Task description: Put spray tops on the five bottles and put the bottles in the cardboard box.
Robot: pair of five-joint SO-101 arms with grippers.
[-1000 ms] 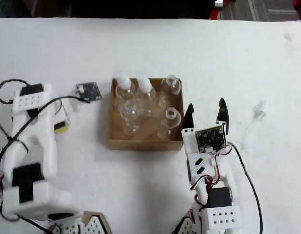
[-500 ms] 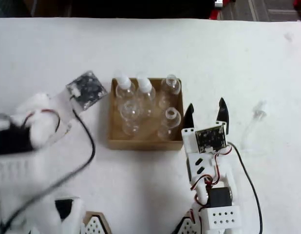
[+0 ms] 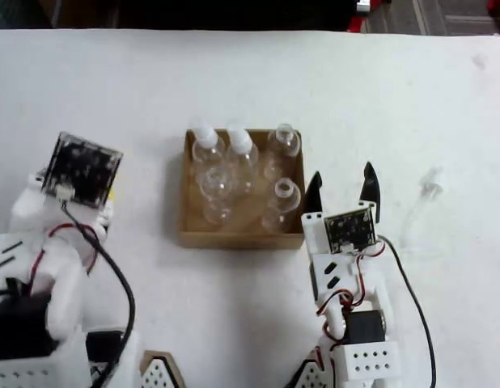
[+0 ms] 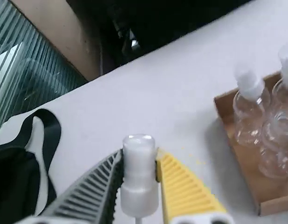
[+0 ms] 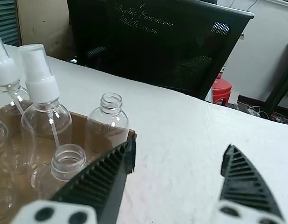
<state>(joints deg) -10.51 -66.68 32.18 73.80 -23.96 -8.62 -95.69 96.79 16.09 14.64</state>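
Left jaws closed on a white spray top [image 4: 140,177], which sits upright between the grey and yellow fingers. Left arm [image 3: 52,259] is over the surface [image 3: 355,89], left of the cardboard box [image 3: 242,239] and apart from it. Right jaws wide open, holding nothing, just beside the box's near right corner. All five bottles stand in the box. Two capped bottles [image 3: 206,147] are at the far left; three open-necked bottles [image 3: 284,142] fill the rest.
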